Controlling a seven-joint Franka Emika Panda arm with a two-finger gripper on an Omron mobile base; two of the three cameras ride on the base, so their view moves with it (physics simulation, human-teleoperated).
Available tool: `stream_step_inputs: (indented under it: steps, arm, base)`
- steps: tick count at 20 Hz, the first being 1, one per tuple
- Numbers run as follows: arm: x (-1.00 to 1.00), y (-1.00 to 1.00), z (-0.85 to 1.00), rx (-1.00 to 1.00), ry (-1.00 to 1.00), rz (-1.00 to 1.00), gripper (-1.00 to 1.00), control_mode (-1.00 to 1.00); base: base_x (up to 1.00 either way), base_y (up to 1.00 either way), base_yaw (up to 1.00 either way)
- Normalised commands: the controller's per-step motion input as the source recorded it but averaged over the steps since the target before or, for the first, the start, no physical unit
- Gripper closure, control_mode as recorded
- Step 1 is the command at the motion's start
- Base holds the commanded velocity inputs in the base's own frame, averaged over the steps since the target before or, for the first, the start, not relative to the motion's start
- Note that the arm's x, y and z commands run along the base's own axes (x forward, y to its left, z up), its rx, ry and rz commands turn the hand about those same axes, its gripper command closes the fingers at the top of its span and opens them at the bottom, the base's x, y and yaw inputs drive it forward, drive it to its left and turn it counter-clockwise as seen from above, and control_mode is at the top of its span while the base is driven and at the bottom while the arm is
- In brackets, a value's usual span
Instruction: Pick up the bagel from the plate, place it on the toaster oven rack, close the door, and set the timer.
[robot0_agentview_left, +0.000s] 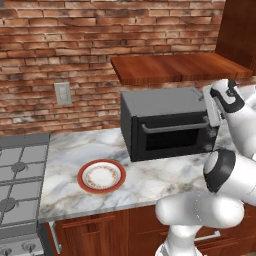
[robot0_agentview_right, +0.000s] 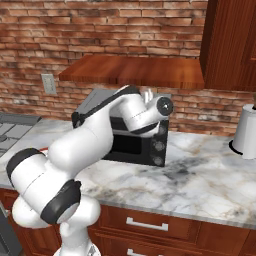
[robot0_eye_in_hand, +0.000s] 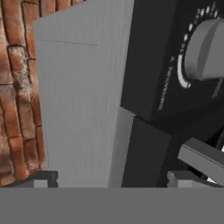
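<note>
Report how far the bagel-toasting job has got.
Done, by the look of it: the plate lies bare on the counter and the door of the toaster oven is almost shut; the bagel itself cannot be seen behind the dark glass. In hand: the open claw sits close against the oven's right front corner, near a knob. Left: closing the door fully and turning the timer.

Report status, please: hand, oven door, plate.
Hand open, empty, at toaster oven knob. Door almost shut. Plate bare, no bagel.
</note>
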Motion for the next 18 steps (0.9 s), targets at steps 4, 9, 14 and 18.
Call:
stream_step_inputs:
  steps: [4,9,14,18]
  arm:
    - [0.70,0.06,0.03,0.01,0.00,-0.04,-1.00,-1.00]
    - [0.71,0.05,0.02,0.00,0.00,-0.04,-1.00,-1.00]
    - [0.40,0.01,0.20,0.00,-0.01,-0.05,-1.00,-1.00]
    - [0.00,-0.07,0.44,0.00,-0.14,-0.06,-1.00,-1.00]
  base:
    - [0.00,0.00,0.00]
    - [0.00,0.00,0.00]
    - [0.00,0.00,0.00]
    - [0.00,0.00,0.00]
